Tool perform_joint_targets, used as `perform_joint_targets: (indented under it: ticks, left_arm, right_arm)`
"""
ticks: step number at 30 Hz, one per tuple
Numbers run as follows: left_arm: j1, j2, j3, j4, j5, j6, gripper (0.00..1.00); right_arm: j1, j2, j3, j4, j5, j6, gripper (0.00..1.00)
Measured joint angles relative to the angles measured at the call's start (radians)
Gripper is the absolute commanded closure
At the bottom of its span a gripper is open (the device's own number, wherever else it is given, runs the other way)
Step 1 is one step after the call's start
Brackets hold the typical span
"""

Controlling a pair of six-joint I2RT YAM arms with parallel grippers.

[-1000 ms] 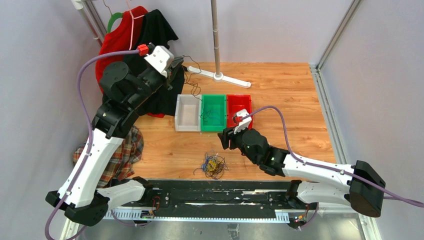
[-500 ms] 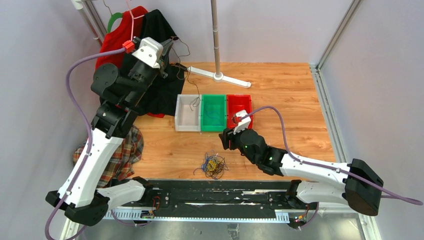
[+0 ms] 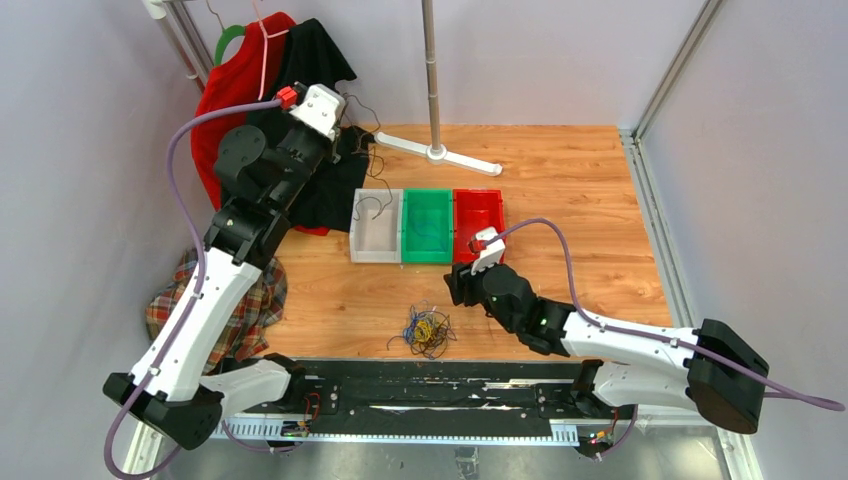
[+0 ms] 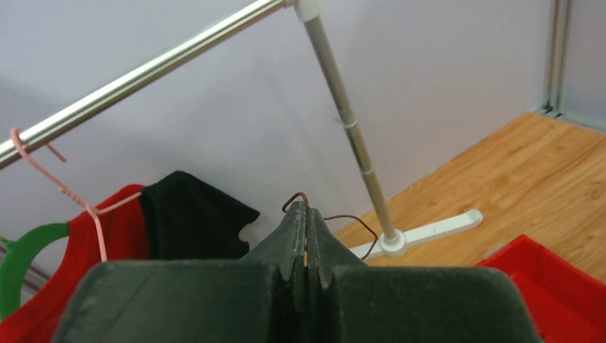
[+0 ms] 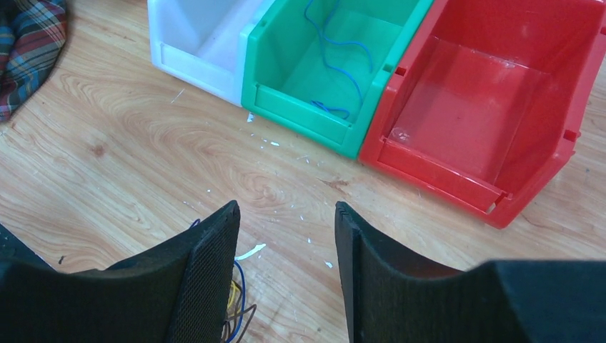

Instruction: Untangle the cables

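- left gripper (image 4: 306,216) is raised at the far left, its dark ribbed fingers pressed flat together on a thin dark wire (image 4: 348,216) that kinks out past the tips.
- in the top view that wire hangs from the pinch in loose curls, its long run going far to near, with its lower end in the white bin (image 3: 358,226).
- right gripper (image 5: 286,236) holds nothing; its mesh-faced pads stand apart above the wooden table (image 3: 580,200), pointing toward the bins.
- tangle of cables (image 3: 425,331) lies on the table close to the front edge, near the right gripper. it is a roundish knot of blue, yellow and dark strands with no clear long axis.
- the right wrist view shows a wavy blue wire (image 5: 330,108) in the green bin (image 5: 300,107), running far to near; the red bin (image 5: 436,171) beside it is glossy plastic.
- only the left wrist view shows the metal rail of the garment rack (image 4: 343,107).
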Motion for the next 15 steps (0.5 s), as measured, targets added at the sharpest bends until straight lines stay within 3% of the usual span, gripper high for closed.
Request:
perform_joint_targets:
  ticks: [15]
  left_arm:
    - [0.058,0.048,-0.092,0.005,0.007,0.047,1.00]
  right_arm:
    - [-0.006,-0.027,-0.037,0.010,0.000,0.009,0.51]
